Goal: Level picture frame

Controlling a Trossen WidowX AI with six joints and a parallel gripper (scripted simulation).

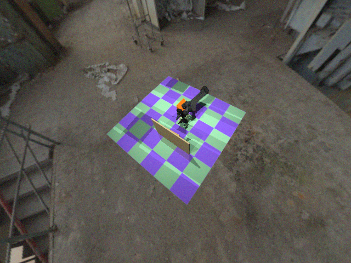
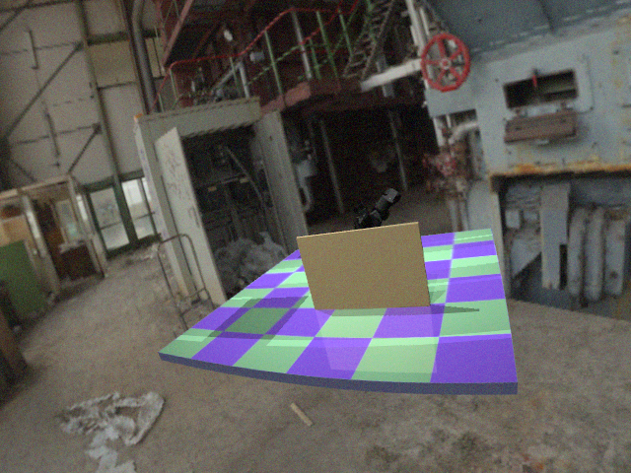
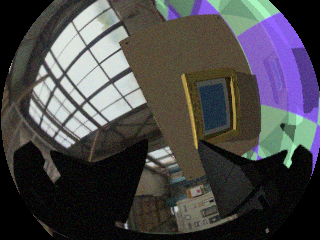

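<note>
A gold-bordered rectangular picture frame with a blue panel inside (image 3: 214, 106) hangs against the broad face of an upright tan board (image 1: 171, 137) (image 2: 364, 267) (image 3: 165, 65), which stands on a purple-and-green checkered tabletop (image 1: 185, 189) (image 2: 473, 356) (image 3: 265, 47). The black parallel-jaw gripper (image 1: 181, 120) (image 3: 174, 144) faces that side, its fingers moderately wide apart with nothing held between them. In the wrist view, one dark fingertip overlaps the frame's lower corner — whether they touch, I cannot tell. The black jointed arm (image 1: 196, 101) (image 2: 382, 204) reaches toward the board, with an orange angular object (image 1: 180, 104) beside it — the exterior view hides the frame behind the board. The frame's exact tilt is unclear through the curved wrist view.
</note>
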